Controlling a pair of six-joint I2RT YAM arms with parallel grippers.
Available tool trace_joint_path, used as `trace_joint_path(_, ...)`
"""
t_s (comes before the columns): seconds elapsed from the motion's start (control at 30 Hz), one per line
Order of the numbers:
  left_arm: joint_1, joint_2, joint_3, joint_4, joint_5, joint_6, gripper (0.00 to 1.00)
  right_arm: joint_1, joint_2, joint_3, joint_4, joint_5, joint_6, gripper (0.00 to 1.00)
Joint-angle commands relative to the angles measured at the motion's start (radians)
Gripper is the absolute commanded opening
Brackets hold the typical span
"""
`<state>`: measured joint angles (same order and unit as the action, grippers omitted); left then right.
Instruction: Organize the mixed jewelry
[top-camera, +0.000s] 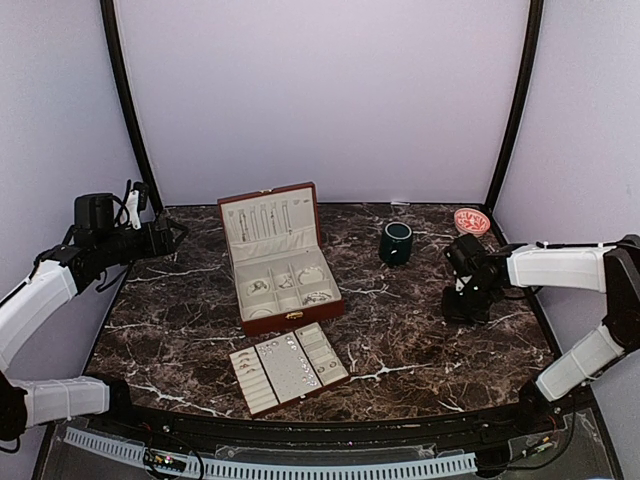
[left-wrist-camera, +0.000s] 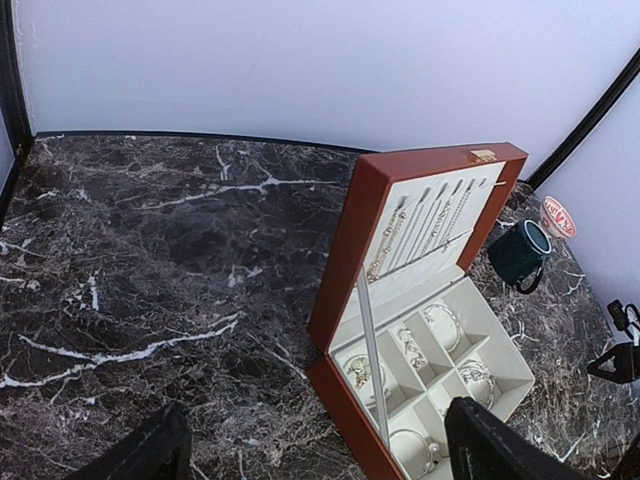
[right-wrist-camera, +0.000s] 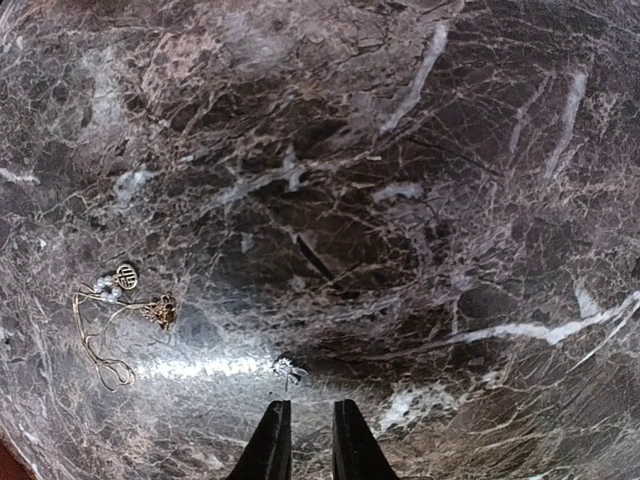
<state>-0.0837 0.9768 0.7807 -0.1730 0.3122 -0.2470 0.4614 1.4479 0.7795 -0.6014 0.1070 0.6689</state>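
Black fingers (right-wrist-camera: 275, 440) of my right gripper (right-wrist-camera: 306, 420) hang low over the dark, white-veined marble table (right-wrist-camera: 420, 200), with pale lilac walls (top-camera: 320, 90) closing it in. They stand a narrow gap apart and hold nothing. A tiny silvery piece (right-wrist-camera: 288, 371) lies just ahead of the tips, a thin chain (right-wrist-camera: 110, 330) off to one side. My left gripper (left-wrist-camera: 315, 415) is spread wide and empty, well apart from the open reddish-brown box (left-wrist-camera: 345, 260). Most of the jewelry (top-camera: 258, 287) sits in its cream compartments, with chains in the lid and more on the tray (top-camera: 320, 350) in front.
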Motion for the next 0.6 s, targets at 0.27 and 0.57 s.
trace_joint_path(0.27,-0.006,0.008,-0.010,0.015,-0.007,0.010,0.91,-0.009,0.029,0.020,0.072,-0.017,-0.022,0.18)
trace_joint_path(0.57,-0.006,0.014,-0.009,0.015,-0.008,0.011,0.91,-0.010,0.057,0.019,0.090,-0.011,-0.028,0.10)
